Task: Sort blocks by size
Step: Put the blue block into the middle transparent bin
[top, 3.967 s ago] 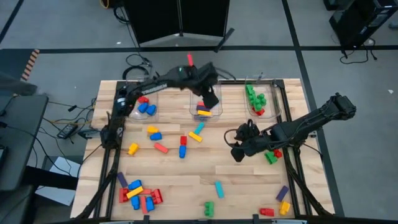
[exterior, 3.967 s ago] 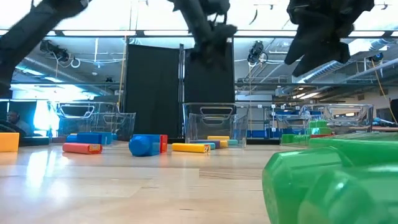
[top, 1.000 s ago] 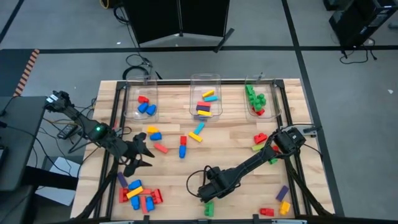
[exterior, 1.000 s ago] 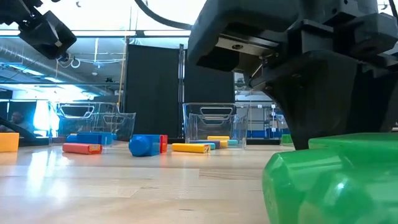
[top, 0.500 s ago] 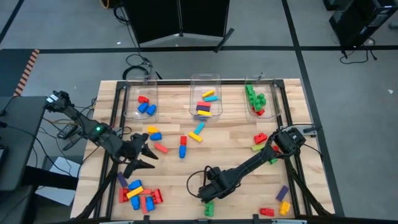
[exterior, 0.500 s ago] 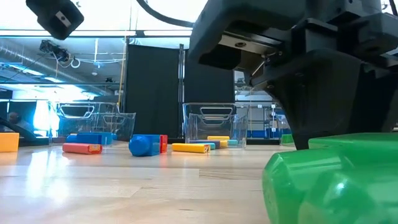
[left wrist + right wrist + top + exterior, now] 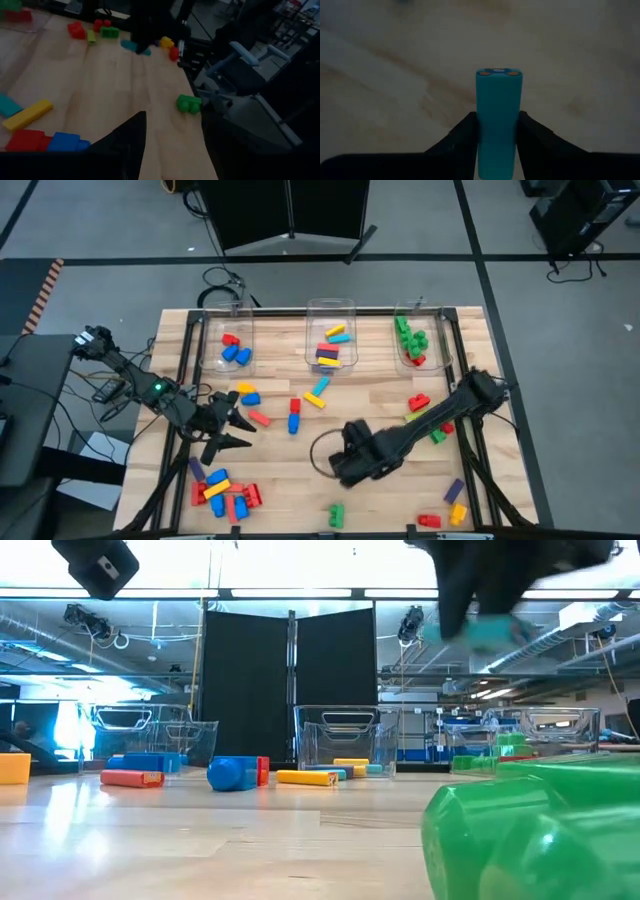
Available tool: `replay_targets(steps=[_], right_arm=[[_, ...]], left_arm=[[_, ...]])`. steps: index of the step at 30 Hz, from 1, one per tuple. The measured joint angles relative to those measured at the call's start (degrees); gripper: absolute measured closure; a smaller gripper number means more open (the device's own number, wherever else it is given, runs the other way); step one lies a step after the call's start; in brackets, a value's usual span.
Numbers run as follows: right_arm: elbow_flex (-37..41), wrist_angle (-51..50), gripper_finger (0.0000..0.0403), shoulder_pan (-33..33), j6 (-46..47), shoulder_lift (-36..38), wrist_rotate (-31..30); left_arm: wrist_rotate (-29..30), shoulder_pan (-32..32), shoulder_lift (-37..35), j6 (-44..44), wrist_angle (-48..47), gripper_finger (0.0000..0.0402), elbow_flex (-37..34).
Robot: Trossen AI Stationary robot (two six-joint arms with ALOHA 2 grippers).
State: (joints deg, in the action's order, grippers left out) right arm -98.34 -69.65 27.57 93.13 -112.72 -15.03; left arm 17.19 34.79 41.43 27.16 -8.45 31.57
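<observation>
Lifted since a second before, off the boards beside the green block (image 7: 335, 515) at the near edge and back toward mid-table, with the right gripper (image 7: 347, 467) narrowed onto a long cyan block (image 7: 499, 100). Held that block lengthwise between both fingers (image 7: 465, 135), free end jutting out past the tips, clear above the wood. Showed in the low view as a cyan patch high under the dark arm.

Judged light, stiff and smooth: hard plastic, no give, hardly fragile, but apt to swivel or slide if pinched near one end. Best taken across the two flat long sides around mid-length, much as gripped here.

Reached low and long from the right side of the table, elbow out, wrist tipped down toward the boards. Probably bound for the middle bin (image 7: 330, 308), where other long pieces lay.

Hung with the left gripper (image 7: 228, 430) part open over the table's left side, near a red block (image 7: 259, 418), holding nothing.
</observation>
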Motion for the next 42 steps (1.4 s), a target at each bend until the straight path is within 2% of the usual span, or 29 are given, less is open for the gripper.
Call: replay_targets(steps=[6, 10, 13, 20, 27, 31, 36, 42], right_arm=[[0.01, -1.03, 0.0287, -7.02, -11.73, 5.52, -7.49], [-0.03, 3.19, 0.0286, -14.62, -24.08, 8.38, -8.02], [-0.03, 8.72, 0.0286, -20.81, -34.43, 9.6, -7.73], [-0.12, 18.73, 0.0286, -36.3, -51.58, 9.63, 0.38], [-0.1, 20.82, 0.0286, -47.88, -61.09, 6.13, 7.64], [-0.14, 21.05, 0.0286, -51.46, -64.72, 1.32, 11.67], [-0.1, 20.28, 0.0286, -52.48, -68.15, -5.57, 15.05], [-0.1, 19.75, 0.0272, -52.62, -70.76, -9.82, 16.18]], left_arm=[[4.01, 0.0, 0.0, -0.08, -0.11, 0.0203, 0.0], [7.2, -0.07, -0.02, -1.8, -0.26, 0.0203, 0.0], [7.24, -1.11, -0.31, -2.16, -0.37, 0.0203, 0.0], [8.72, -5.34, -4.61, 0.24, -5.28, 0.0204, 0.02], [12.77, -8.17, -6.2, 0.22, -6.48, 0.0204, 0.02], [16.42, -9.13, -6.29, 0.17, -6.27, 0.0204, 0.02], [20.85, -9.91, -6.29, 0.15, -5.92, 0.0204, 0.02], [24.25, -10.12, -6.25, 0.15, -5.65, 0.0204, 0.02]])
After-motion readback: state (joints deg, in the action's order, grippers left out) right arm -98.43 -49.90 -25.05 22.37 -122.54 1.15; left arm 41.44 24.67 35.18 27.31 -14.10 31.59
